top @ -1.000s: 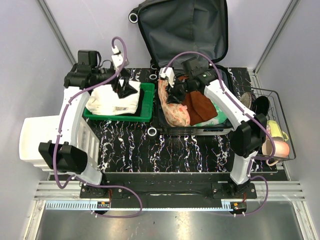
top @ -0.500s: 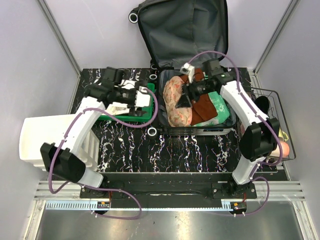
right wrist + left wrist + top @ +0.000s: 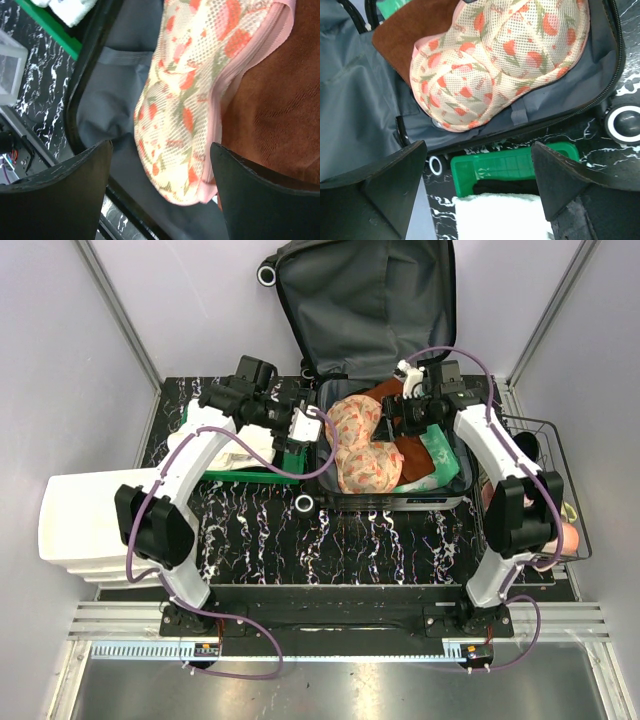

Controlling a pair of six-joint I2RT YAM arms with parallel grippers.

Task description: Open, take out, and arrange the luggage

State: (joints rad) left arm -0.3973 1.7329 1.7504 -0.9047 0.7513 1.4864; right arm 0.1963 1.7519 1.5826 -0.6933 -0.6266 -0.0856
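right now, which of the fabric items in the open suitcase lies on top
The peach floral mesh pouch; it overlaps the brown cloth, and the green patterned item is mostly covered.

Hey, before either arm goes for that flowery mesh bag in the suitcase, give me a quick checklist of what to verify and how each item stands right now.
1. Luggage lid open: ok, it stands up against the back wall.
2. Left claw open and empty: ok.
3. Right claw open and empty: ok.
4. Floral mesh bag reachable: ok, it lies on top, uncovered.
5. Room in the green bin: cannot tell, a white towel and the left arm cover most of it.
6. Luggage emptied: not ok, the bag and a brown cloth are inside.
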